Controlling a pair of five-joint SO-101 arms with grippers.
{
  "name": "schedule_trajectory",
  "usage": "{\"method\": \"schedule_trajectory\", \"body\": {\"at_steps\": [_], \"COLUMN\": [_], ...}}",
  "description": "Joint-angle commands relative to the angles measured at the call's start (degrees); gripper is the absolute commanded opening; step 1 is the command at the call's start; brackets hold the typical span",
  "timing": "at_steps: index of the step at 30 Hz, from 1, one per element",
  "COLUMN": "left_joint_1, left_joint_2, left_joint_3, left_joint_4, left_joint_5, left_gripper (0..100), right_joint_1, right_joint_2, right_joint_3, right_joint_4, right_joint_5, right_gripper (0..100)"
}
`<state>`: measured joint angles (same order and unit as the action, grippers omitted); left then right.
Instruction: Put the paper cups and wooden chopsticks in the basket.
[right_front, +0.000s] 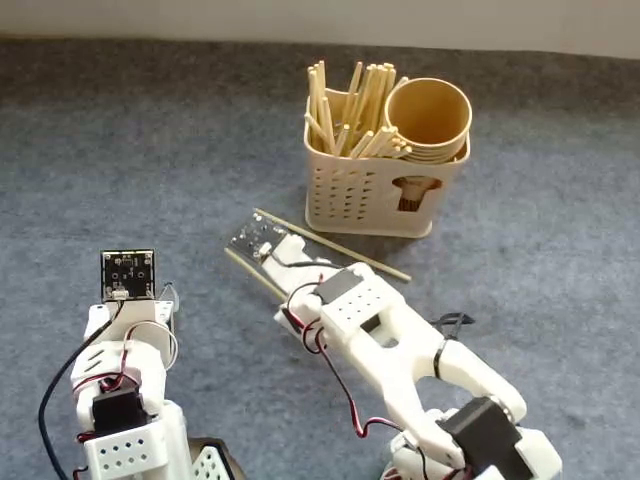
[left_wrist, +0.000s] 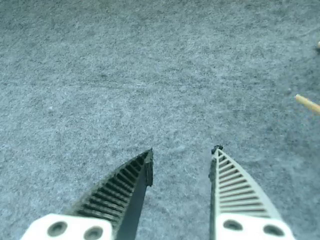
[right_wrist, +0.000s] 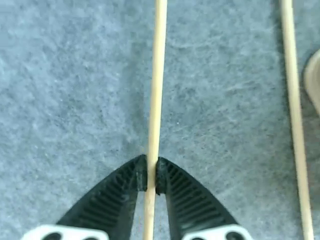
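A cream basket (right_front: 375, 195) at the back holds stacked paper cups (right_front: 430, 120) and several wooden chopsticks (right_front: 345, 105). Two chopsticks lie on the grey carpet in front of it. My right gripper (right_wrist: 151, 175) is shut on one chopstick (right_wrist: 157, 90), pinching it between both fingertips; from above that chopstick (right_front: 252, 273) shows beside the right arm's camera end (right_front: 265, 240). The second chopstick (right_front: 335, 245) (right_wrist: 294, 115) lies parallel, closer to the basket. My left gripper (left_wrist: 182, 154) is open over bare carpet at the front left, nothing between its fingers.
Grey carpet covers the whole table. The left arm (right_front: 125, 340) stands at the front left, the right arm (right_front: 400, 350) stretches from the front right toward the middle. A chopstick tip (left_wrist: 307, 103) shows in the left wrist view. A pale rim (right_wrist: 312, 82) edges the right wrist view.
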<state>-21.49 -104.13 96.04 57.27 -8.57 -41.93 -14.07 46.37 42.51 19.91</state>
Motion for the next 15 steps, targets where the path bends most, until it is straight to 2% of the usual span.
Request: {"method": "schedule_trajectory", "body": {"at_steps": [1,10,15], "left_joint_1": [-0.66,-0.66,-0.66], "left_joint_2": [-0.22,-0.22,-0.22], "left_joint_3": [1.10,1.10,1.10], "left_joint_4": [0.00,0.00,0.00], "left_joint_5": [-0.35,-0.35,-0.35], "left_gripper": [19,19,19], "right_joint_1": [2.24,2.42,2.15], "right_joint_2": [-4.70,-14.11,-21.67], "right_joint_3": [-0.22,3.38,5.58], "right_joint_4": [0.57,0.31,0.31], "right_joint_5": [-0.53,-0.70,-8.44], "right_gripper": [0.5,0.5,0.5]}}
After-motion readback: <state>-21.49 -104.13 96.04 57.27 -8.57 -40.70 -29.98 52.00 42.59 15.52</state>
